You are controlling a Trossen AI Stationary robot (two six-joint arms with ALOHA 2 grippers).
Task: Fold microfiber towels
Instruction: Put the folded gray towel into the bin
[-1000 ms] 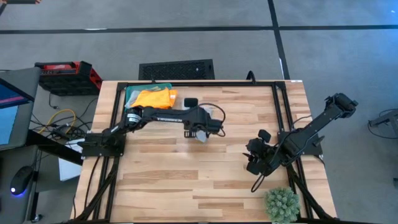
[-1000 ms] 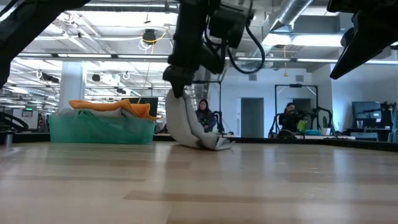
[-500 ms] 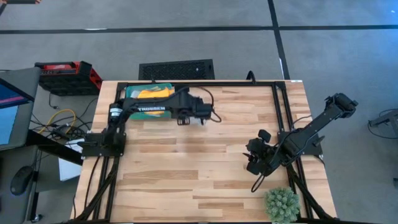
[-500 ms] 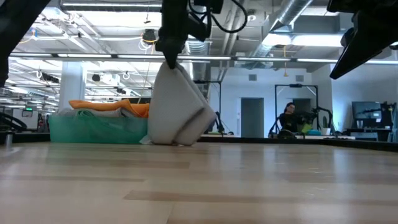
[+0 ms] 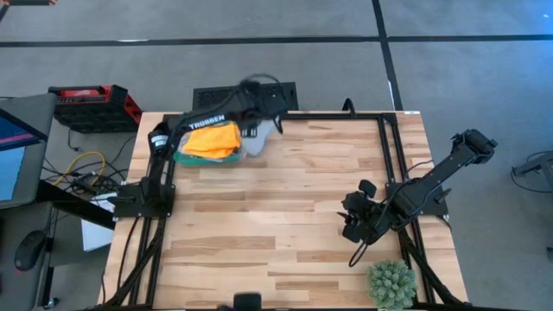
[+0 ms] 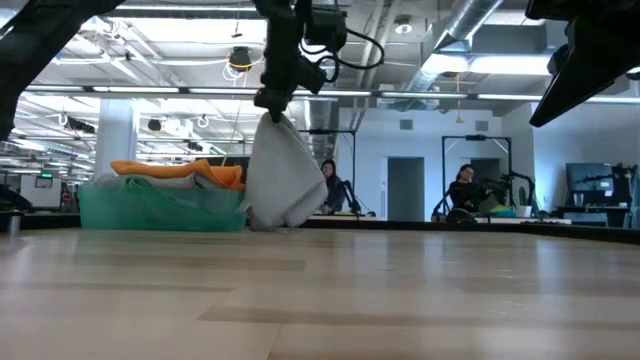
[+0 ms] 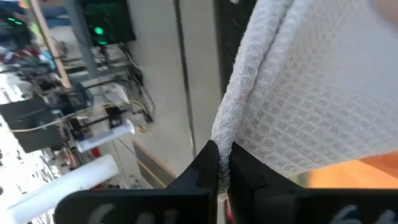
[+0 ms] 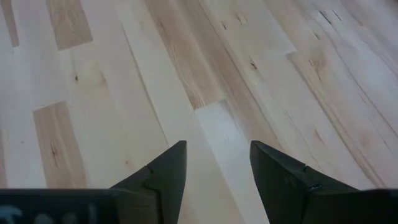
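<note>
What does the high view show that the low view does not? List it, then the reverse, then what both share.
Only the high view: the plant ball at the table's corner, the right gripper open over bare wood, the red case on the floor.
Only the low view: people seated in the room behind.
Both: the left gripper shut on the grey towel, beside the green tray with the orange towel.

Bright even light, slight motion blur
</note>
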